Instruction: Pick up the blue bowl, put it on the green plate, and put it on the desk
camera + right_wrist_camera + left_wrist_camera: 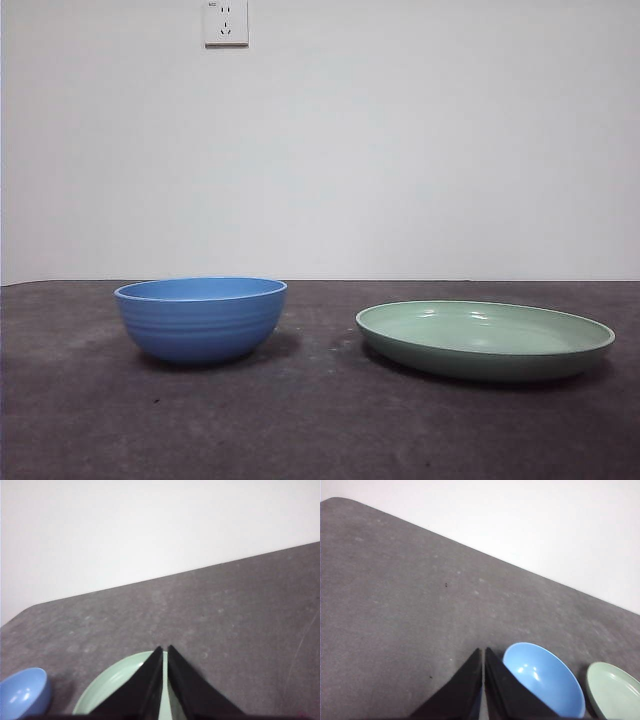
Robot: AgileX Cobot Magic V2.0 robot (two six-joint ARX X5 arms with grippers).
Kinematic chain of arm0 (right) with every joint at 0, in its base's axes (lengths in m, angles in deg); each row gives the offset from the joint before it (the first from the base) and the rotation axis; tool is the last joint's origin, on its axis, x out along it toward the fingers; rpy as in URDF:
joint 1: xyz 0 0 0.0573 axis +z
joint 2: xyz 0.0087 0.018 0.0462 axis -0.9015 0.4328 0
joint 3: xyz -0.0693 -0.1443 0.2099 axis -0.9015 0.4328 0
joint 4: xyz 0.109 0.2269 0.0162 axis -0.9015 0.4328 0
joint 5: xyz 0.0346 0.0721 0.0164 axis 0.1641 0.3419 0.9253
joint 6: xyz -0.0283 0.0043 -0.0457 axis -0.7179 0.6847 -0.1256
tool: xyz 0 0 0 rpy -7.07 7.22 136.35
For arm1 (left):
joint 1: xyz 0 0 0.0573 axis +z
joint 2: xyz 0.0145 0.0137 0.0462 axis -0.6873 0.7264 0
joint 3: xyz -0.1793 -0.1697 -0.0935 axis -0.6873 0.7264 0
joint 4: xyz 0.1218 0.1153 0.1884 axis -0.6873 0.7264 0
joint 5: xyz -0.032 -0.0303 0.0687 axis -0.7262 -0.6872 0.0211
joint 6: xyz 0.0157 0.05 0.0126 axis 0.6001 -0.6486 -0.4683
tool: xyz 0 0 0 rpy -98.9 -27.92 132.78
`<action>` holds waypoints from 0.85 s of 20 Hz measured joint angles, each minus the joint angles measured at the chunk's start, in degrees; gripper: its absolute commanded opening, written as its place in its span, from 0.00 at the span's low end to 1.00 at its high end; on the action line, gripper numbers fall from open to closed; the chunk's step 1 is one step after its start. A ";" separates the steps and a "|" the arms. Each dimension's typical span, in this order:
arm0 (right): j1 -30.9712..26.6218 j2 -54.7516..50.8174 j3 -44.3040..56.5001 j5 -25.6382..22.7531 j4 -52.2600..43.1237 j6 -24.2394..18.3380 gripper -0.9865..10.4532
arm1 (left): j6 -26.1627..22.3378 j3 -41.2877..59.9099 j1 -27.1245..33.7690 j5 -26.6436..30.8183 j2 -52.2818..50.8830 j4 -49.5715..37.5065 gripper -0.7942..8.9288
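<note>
Blue bowl waiting on the table, nearer the left gripper

The round, ridged medium-blue bowl [200,318] is sitting upright and empty on the dark grey-brown mottled table [320,420], well apart from the wide, shallow sage-green plate [486,340] standing beside it. The left gripper [483,652] is hovering above with its jaws pressed together, empty, the bowl lying just beside its tips, so this arm looks nearer. The right gripper [165,650], likewise closed and empty, is hanging over the plate.
</note>
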 measured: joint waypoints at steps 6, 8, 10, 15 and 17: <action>0.00 6.01 -11.04 1.53 9.35 -1.09 0.09 | -3.21 -10.08 0.00 -5.57 7.43 6.97 0.09; 0.00 8.83 -14.69 3.10 13.31 -2.40 0.09 | -4.90 -13.31 0.00 -7.63 10.23 9.49 0.09; 0.00 11.98 -18.34 4.79 17.31 -4.17 0.09 | -6.80 -16.04 0.00 -9.51 12.92 12.00 0.09; 0.00 20.70 -27.04 9.99 27.56 -9.60 0.09 | -11.67 -21.27 0.00 -16.04 19.71 18.25 0.09; 0.00 23.98 -29.83 11.87 31.30 -11.91 0.09 | -13.31 -22.51 0.00 -19.28 21.92 20.55 0.09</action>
